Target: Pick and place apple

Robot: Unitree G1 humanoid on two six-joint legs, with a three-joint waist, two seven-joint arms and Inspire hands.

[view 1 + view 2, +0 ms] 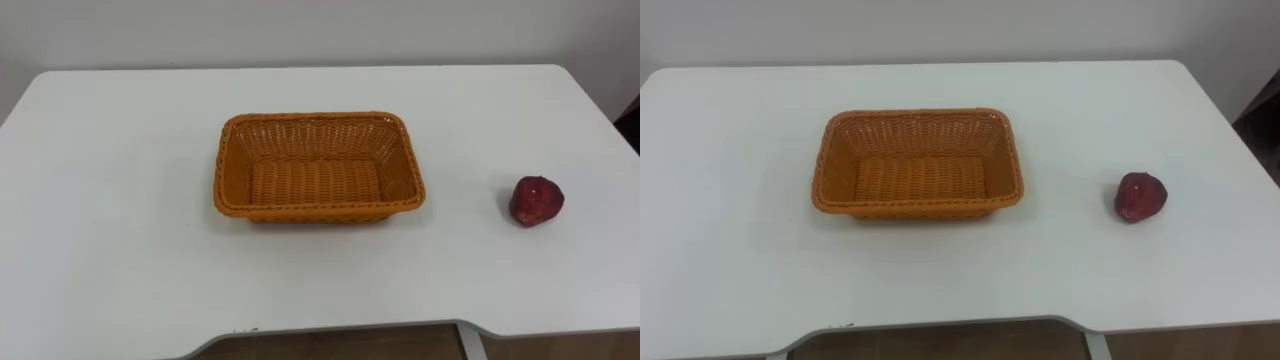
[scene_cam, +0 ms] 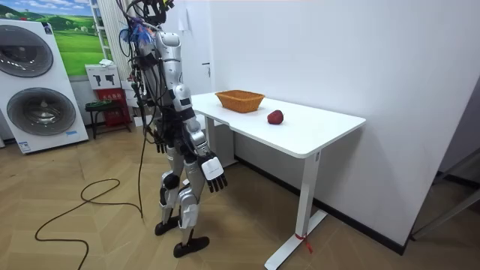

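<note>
A dark red apple (image 1: 537,200) lies on the white table (image 1: 120,250), to the right of the basket and apart from it. The orange wicker basket (image 1: 232,190) stands near the table's middle with nothing in it. In the room view the same apple (image 2: 275,116) lies on the tabletop and the basket (image 2: 240,100) stands beyond it. I stand at the table's near edge with both arms lowered. My right hand (image 2: 214,172) hangs below table height with its fingers straight and holds nothing. My left hand (image 2: 160,141) hangs behind my body, mostly hidden.
The table's front edge (image 1: 350,330) runs along the bottom of the eye views, with wooden floor below. The wall (image 2: 337,52) stands behind the table. A washing machine (image 2: 37,86) and a small stool (image 2: 101,109) stand at the room view's left.
</note>
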